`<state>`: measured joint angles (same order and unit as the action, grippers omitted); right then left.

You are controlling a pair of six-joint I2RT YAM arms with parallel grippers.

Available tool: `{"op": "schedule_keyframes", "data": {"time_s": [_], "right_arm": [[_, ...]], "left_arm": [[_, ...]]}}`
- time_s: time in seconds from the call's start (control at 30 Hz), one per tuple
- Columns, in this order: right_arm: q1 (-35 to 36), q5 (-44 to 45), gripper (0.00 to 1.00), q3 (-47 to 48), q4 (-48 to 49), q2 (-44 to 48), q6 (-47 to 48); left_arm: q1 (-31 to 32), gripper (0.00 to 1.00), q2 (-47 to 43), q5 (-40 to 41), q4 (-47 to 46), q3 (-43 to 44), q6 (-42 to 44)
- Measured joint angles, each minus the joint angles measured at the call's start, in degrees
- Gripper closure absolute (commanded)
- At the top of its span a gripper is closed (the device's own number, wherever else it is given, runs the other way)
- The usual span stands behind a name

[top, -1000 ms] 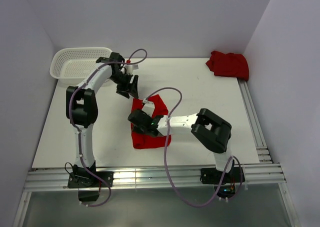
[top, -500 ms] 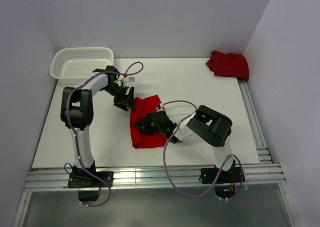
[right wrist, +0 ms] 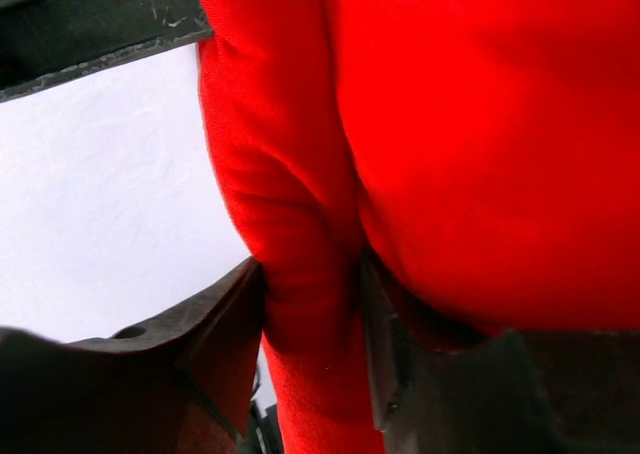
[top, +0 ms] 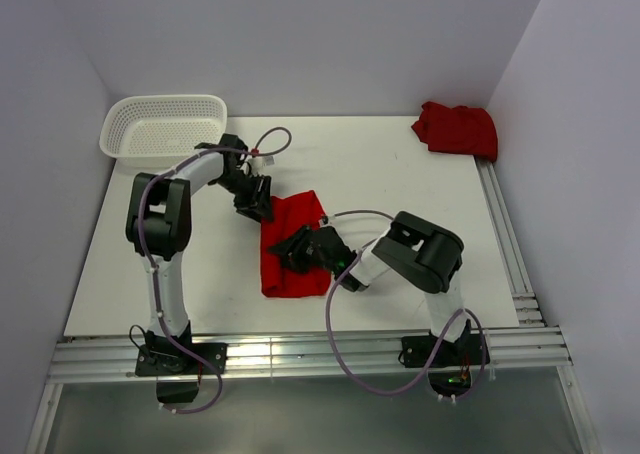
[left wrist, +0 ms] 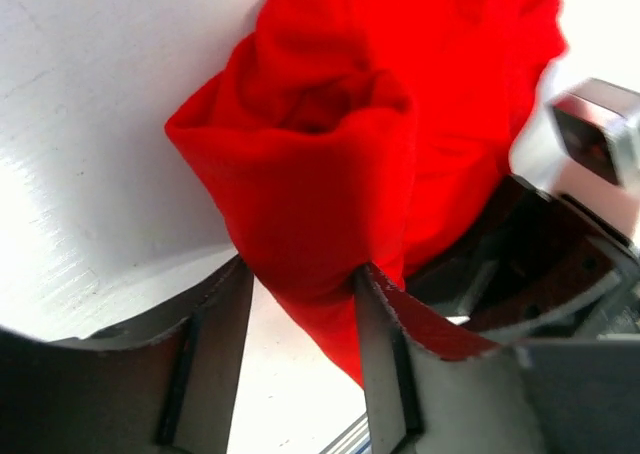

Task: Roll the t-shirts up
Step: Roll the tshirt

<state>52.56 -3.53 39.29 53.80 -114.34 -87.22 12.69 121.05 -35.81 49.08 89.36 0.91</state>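
Down comes the left gripper (top: 258,199)! A second ago it hung up near the white mesh basket (top: 165,101), and now it sits at the far left corner of the red t-shirt (top: 290,274), which lies bunched in the middle of the table (top: 420,204). The right arm keeps the right gripper (top: 303,249) over the middle of that same shirt.

Look at the left wrist view: both fingers (left wrist: 215,324) are closing on a thick rolled fold of red fabric, with the cloth bulging up and over between them. The grip isn't closed yet, and white tabletop shows just beside it.

The right wrist view tells a different story, with the fingers (right wrist: 225,324) opening around a narrow ridge of red cloth and the rest of the shirt filling the view to the right.

So both arms work at one garment, the two grippers near each other along its left half. The second red t-shirt (top: 457,129) lies crumpled at the far right corner of the table, well apart from both arms. The basket stands at the far left corner, just beyond the left arm's reach point.
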Motion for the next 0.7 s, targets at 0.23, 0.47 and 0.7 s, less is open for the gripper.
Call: {"op": "schedule_keyframes", "data": {"time_s": [0.23, 0.47, 0.7], "right_arm": [[2.7, 7.8, 0.41, 7.2, -24.8, 7.6, 4.3], [7.1, 18.2, 0.38, 19.8, -52.2, 10.7, 9.3], [12.6, 28.5, 0.44, 33.9, -75.6, 10.4, 11.8]], "left_arm": [[4.2, 0.57, 0.0, 9.0, 0.4, 1.8, -3.1], [7.0, 0.57, 0.1, 15.5, 2.4, 4.3, -3.3], [8.5, 0.57, 0.1, 18.4, 3.0, 4.9, -3.3]]}}
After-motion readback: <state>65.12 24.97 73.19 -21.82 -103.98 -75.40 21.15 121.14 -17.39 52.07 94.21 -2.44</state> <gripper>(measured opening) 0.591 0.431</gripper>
